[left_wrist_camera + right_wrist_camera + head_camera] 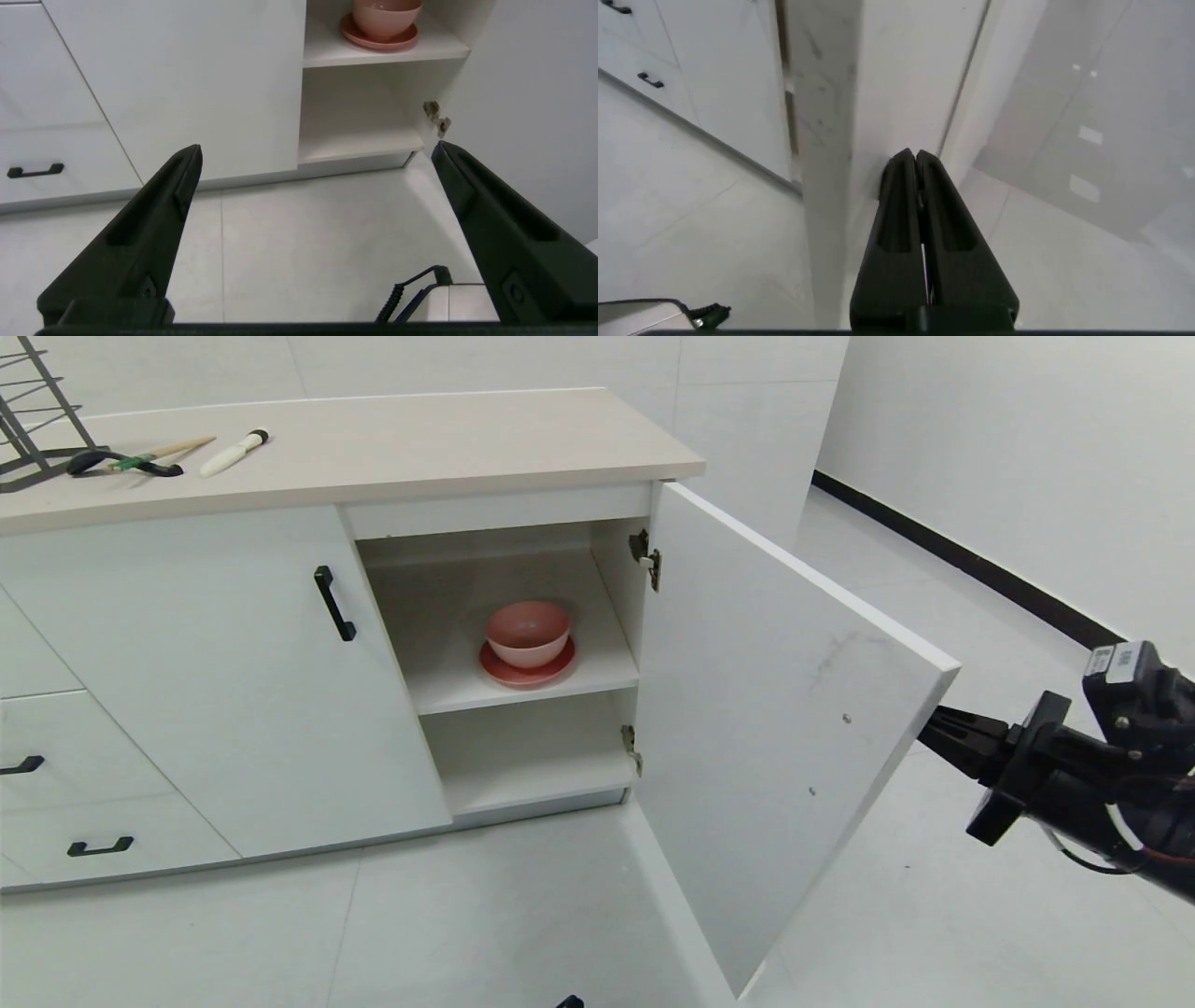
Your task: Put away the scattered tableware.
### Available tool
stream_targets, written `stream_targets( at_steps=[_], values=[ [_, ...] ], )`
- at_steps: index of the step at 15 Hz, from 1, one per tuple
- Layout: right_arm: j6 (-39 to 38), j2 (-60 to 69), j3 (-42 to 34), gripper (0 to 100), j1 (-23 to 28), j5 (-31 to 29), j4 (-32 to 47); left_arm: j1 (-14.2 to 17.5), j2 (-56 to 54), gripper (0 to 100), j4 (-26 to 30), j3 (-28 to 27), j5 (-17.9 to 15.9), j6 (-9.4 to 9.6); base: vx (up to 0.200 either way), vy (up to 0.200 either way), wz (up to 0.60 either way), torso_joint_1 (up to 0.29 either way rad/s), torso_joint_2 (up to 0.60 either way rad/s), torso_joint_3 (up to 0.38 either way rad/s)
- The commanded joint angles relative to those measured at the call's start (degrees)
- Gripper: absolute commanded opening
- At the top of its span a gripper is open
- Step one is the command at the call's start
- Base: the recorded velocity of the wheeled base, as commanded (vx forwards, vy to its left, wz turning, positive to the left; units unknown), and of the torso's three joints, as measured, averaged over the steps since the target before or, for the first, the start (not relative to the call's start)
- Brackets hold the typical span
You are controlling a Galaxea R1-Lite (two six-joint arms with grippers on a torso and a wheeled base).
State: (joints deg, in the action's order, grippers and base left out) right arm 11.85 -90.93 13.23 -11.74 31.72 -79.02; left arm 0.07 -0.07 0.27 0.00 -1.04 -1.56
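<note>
Two tableware pcs sit on the upper shelf (448,686) inside the cabinet: pink bowl (527,633) stacked on red plate (526,669). Cabinet door (775,709) stands wide open. R gripper (915,161) has fingers pressed together, nothing held, tips at door's outer face by its free edge. L gripper (318,154) is spread wide, empty, low over floor (308,243), facing cabinet. Utensils (233,453) lie on countertop (420,439).

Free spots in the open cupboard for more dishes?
Lower shelf is bare wall to wall. Upper shelf: free strip left of the bowl on its plate; narrower gap on the hinge side. The right hand sits at the door edge.
</note>
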Motion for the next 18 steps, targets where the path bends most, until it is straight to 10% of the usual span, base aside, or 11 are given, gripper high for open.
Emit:
stream_targets(
  at_steps=[1,18],
  values=[
    [0.0,0.8,0.0,0,-3.0,0.2,-0.1,0.0,0.1,100,0.0,0.0,0.0,-0.02,0.000,0.000,0.00,0.000,0.00,0.000],
    [0.1,-11.9,13.3,0,-16.5,0.0,-0.3,0.0,0.1,100,0.0,0.0,0.2,-0.11,0.000,0.000,0.00,0.000,0.00,0.000]
  ],
)
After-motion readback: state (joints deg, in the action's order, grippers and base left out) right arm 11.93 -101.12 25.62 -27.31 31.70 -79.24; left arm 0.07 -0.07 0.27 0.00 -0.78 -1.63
